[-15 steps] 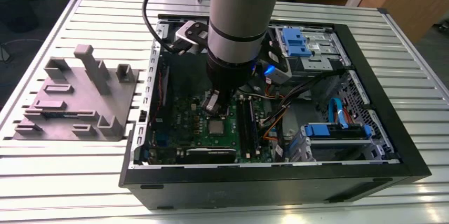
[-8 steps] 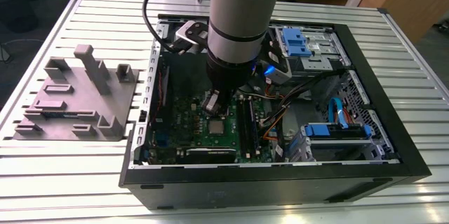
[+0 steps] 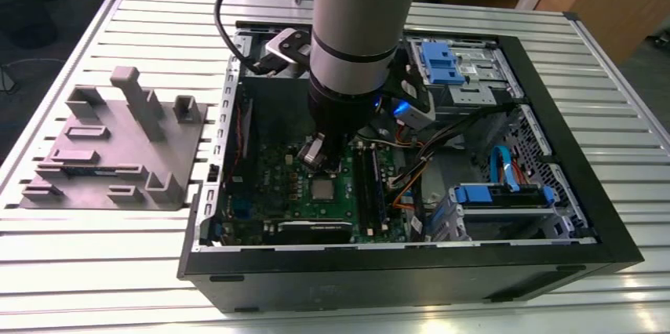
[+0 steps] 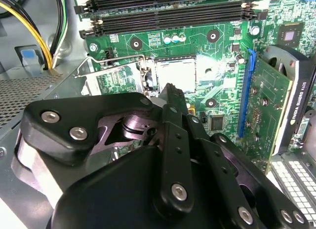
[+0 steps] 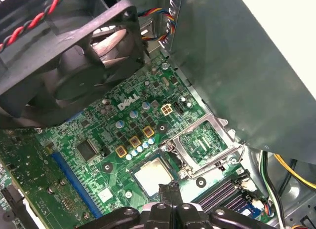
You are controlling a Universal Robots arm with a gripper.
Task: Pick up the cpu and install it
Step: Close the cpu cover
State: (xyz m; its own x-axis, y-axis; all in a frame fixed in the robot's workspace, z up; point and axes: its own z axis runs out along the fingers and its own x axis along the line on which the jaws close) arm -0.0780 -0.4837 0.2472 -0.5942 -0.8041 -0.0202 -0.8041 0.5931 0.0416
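1. Gripper (image 4: 170, 91): fingers drawn together, nothing between them. The tips hang at the cpu's edge; I cannot tell if they touch it.
2. The cpu (image 5: 153, 175) lies flat in its socket near the middle of the green motherboard (image 5: 94, 125), metal top up.
3. Socket frame (image 5: 203, 141) is swung open, just beside the cpu.
4. Memory slots (image 4: 168, 12) run along the board near the socket.
5. Exterior view: the arm (image 3: 356, 28) reaches down into the open computer case (image 3: 419, 279) on the slatted table (image 3: 105, 271).

The cpu (image 5: 153, 175) is silvery-grey, the circuit board (image 5: 148, 86) green.
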